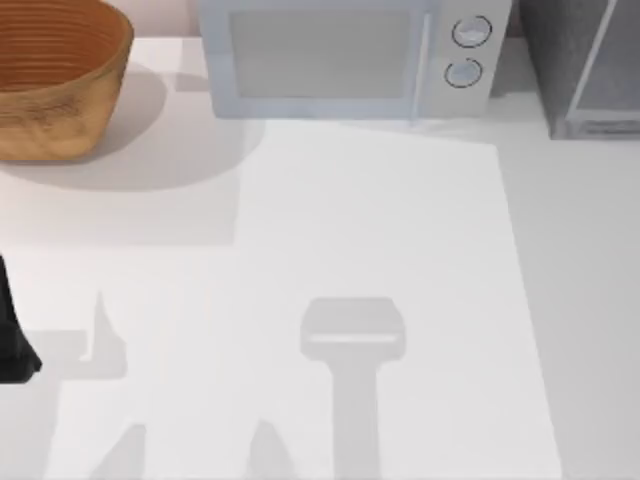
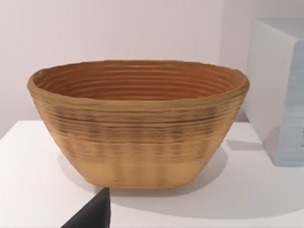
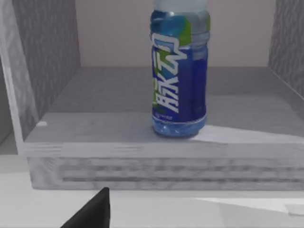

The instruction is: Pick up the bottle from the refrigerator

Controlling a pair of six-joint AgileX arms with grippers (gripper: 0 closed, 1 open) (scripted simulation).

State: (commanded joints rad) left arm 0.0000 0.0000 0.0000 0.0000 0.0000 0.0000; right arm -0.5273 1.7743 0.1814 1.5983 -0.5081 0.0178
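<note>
The bottle [image 3: 179, 71] stands upright on the floor of the refrigerator [image 3: 142, 161], whose dark grey speckled inside is open toward the right wrist camera. It has a blue label with white lettering and some green; its cap is cut off by the frame edge. A black part of my right gripper [image 3: 92, 211] shows low in the right wrist view, in front of the refrigerator's front sill and short of the bottle. In the top view the refrigerator [image 1: 585, 70] sits at the back right corner. My left arm [image 1: 12, 340] rests at the table's left edge.
A brown woven basket [image 1: 55, 75] stands at the back left, and the left wrist camera faces this basket [image 2: 137, 123]. A pale blue-grey microwave [image 1: 340, 55] with two round knobs stands at the back centre. The white table [image 1: 380, 240] stretches in front of them.
</note>
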